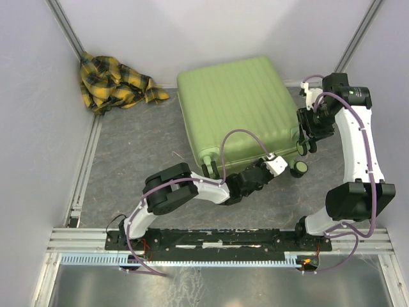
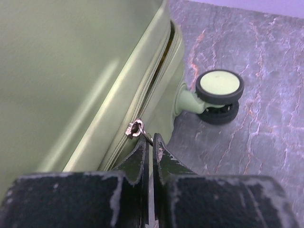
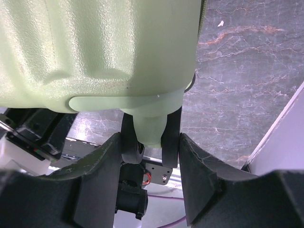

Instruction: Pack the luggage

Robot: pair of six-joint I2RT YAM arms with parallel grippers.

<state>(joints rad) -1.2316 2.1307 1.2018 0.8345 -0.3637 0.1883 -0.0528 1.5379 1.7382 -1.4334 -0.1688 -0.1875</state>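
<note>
The luggage is a lime-green ribbed hard-shell suitcase lying flat with its lid down. My left gripper is at its near right corner. In the left wrist view the left gripper is shut on the metal zipper pull on the case's side seam. A dark gap shows further along the seam. A black-and-green wheel sticks out just beyond. My right gripper is at the right side of the case, and in the right wrist view the right gripper is shut on a twin wheel, with one finger on each side.
A yellow plaid cloth lies crumpled in the far left corner on the grey marbled floor. White walls close in the left, back and right. A metal rail runs along the near edge at the arm bases.
</note>
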